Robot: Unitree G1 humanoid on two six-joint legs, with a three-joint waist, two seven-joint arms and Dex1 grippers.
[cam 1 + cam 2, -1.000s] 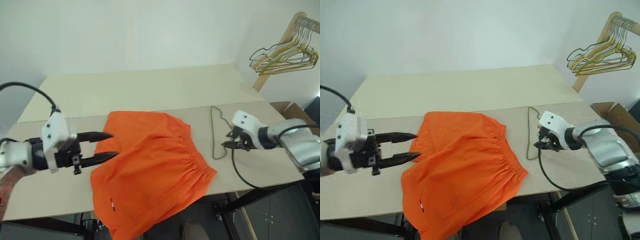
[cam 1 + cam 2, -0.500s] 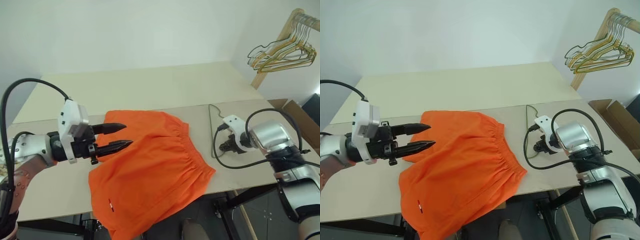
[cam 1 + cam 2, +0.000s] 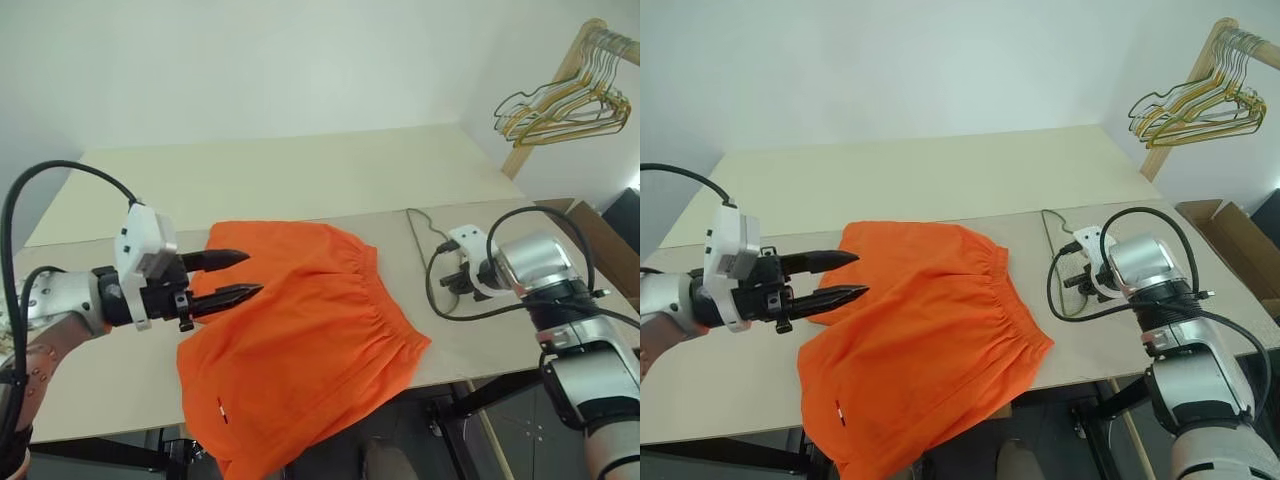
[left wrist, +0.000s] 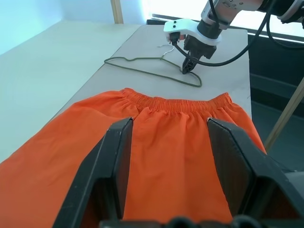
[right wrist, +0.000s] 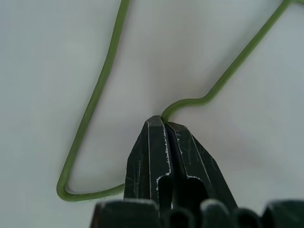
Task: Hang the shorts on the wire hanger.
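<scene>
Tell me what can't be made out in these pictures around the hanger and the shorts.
- Right wrist view: the right gripper is shut at the wire hanger; the fingertips cover the wire, so a real pinch can't be confirmed.
- Eye views: the shorts drape over the table edge; the lower hem is cut off by the picture's bottom.
- The small tag is too small to read.
- Left wrist view: the left gripper fingers block part of the shorts.

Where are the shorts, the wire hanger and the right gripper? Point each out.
the shorts (image 3: pixel 300 340), left eye view, middle of the cloth.
the wire hanger (image 4: pixel 142 67), left wrist view, long straight wire.
the right gripper (image 5: pixel 166 126), right wrist view, tips of its fingers.
</scene>
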